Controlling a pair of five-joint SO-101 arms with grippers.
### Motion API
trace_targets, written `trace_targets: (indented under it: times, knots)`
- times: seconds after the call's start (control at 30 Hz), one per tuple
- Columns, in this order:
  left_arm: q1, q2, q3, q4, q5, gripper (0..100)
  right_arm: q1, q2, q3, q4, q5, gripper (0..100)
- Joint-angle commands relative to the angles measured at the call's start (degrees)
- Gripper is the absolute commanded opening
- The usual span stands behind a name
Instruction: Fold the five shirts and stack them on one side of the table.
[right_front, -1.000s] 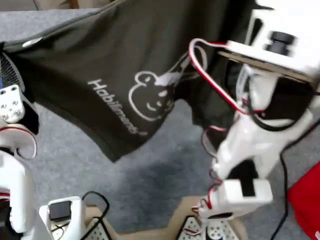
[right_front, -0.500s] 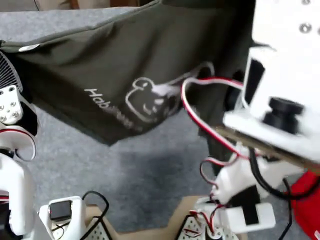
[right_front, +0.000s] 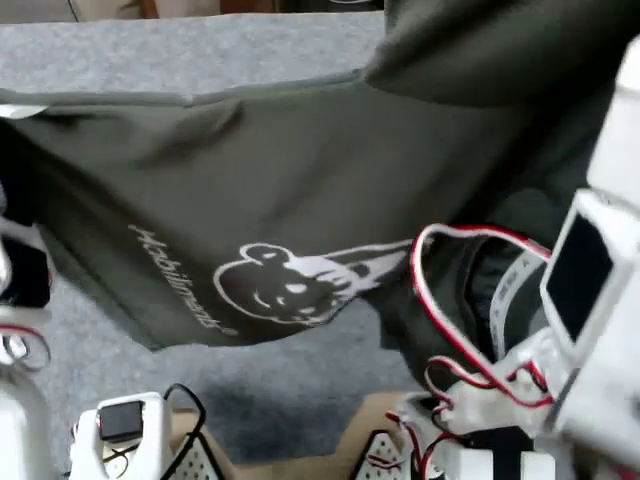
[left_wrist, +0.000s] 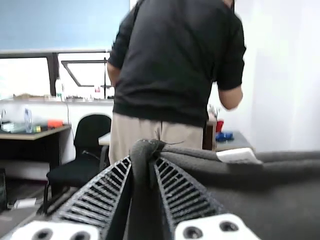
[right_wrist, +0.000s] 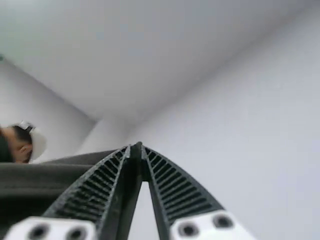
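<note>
A dark olive shirt (right_front: 300, 200) with a white printed figure (right_front: 290, 285) hangs stretched wide above the grey table (right_front: 300, 390). My left gripper (left_wrist: 145, 150) is shut on a pinched fold of the shirt (left_wrist: 250, 185), close to the white label (left_wrist: 237, 156). My right gripper (right_wrist: 136, 147) is shut high up, and the shirt's dark edge (right_wrist: 40, 172) runs off from its fingers. In the high view the right arm (right_front: 590, 300) stands tall at the right, partly in front of the cloth. The left arm (right_front: 20, 280) is at the left edge.
A red and white cable (right_front: 430, 300) loops from the right arm in front of the shirt. A white arm base (right_front: 120, 430) and a cardboard plate (right_front: 330, 440) sit at the table's near edge. Bare grey table shows under the hanging hem.
The shirt has been lifted and pulled wider, and its print has shifted left and lower in the high view. The right arm has moved out past the right edge.
</note>
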Motion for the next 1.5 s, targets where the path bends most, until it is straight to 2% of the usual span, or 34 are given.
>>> trace_targets:
  times: [0.0, 0.23, 0.5, 0.63, 0.73, 1.13, 1.33, 1.47]
  knots:
    - [-0.18, 0.40, -3.96, -1.14, -0.44, 2, 1.89, -0.31, -0.13, 9.58, -4.92, 0.5]
    - [-0.09, 0.48, -0.79, -4.31, -1.85, 2, 1.54, -0.31, 5.23, 30.59, -11.96, 0.5]
    - [0.35, 0.48, 8.00, -6.24, -1.67, 2, 1.45, -0.57, 14.20, 41.05, -18.02, 0.5]
    - [0.35, -0.04, 11.78, -6.24, -1.58, 2, 1.45, -0.92, 12.26, 41.58, -24.35, 0.5]
    - [0.35, -0.13, 12.48, -5.98, -1.58, 2, 1.36, -1.36, 8.13, 41.49, -25.76, 0.5]
    - [0.09, -8.04, 12.57, -2.81, -1.85, 2, -0.57, -2.59, -12.26, 38.07, -22.07, 0.5]
    - [0.26, -9.45, 12.66, 2.55, -1.58, 2, -0.57, -2.15, -13.14, 31.38, -21.89, 0.5]
    - [0.00, -9.45, 12.75, 6.15, -1.58, 2, -1.80, -2.24, -7.96, 29.71, -20.57, 0.5]
